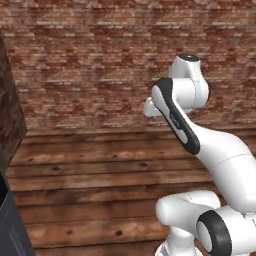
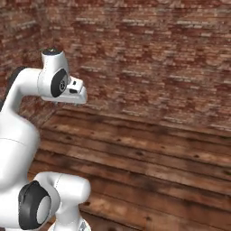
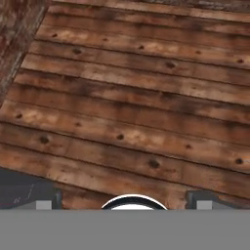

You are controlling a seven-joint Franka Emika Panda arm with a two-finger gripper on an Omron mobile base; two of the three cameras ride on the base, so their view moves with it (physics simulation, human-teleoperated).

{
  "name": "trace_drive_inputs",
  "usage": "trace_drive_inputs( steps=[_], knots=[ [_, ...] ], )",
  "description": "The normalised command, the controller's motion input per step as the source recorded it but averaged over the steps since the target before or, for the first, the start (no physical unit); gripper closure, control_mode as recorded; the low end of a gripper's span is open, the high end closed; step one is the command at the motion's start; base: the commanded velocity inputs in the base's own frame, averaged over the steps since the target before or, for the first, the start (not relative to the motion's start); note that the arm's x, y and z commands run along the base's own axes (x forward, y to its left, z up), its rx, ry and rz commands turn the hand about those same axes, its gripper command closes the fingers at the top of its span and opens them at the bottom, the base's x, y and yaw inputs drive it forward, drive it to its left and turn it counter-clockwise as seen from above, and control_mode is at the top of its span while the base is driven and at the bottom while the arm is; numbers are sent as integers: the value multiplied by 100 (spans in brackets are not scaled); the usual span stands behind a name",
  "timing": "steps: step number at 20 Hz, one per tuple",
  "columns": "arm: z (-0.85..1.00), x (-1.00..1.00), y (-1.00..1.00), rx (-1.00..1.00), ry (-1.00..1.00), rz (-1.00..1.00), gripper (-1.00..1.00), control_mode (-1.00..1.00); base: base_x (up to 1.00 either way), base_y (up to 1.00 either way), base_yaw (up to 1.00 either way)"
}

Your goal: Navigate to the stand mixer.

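Two dark fingertips [image 3: 44,199] of the hand [image 3: 128,201] stand wide apart over one plank floor [image 3: 136,112]. One brick wall [image 1: 90,60] rises behind.

Brick wall [image 1: 90,60]: red-brown and dark maroon bricks with pale grey mortar lines, mottled, running in even courses.
Floor [image 2: 158,162]: brown wooden planks, some lighter tan and some darker, with dark knot spots and streaky grain.
Arm [image 1: 220,150]: glossy white shell with black bands at the joints and a dark cap on top.
Cabinet [image 1: 12,230]: dark slate grey panel at the left edge of the left base view.
Fingertips [image 3: 202,200]: dark grey, with a lighter grey patch on each.
Shaded brick side wall: blackish brown, rough and mottled, above the grey panel.
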Motion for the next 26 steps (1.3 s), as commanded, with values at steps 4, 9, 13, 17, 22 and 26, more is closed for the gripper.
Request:
trace_drive_inputs(
  steps=[4, 9, 13, 17, 22, 26],
  knots=[
    [0, 0, 0, 0, 0, 0, -100, 100, -36, -30, -65],
    [0, 0, 0, 0, 0, 0, -100, 100, -3, -15, -74],
    [0, 0, 0, 0, 0, 0, -100, 100, 0, -25, -73],
    [0, 0, 0, 0, 0, 0, -100, 100, 0, -37, -70],
    [0, 0, 0, 0, 0, 0, -100, 100, 0, -44, -70],
    [0, 0, 0, 0, 0, 0, -100, 100, 0, -50, -68]
  ],
)
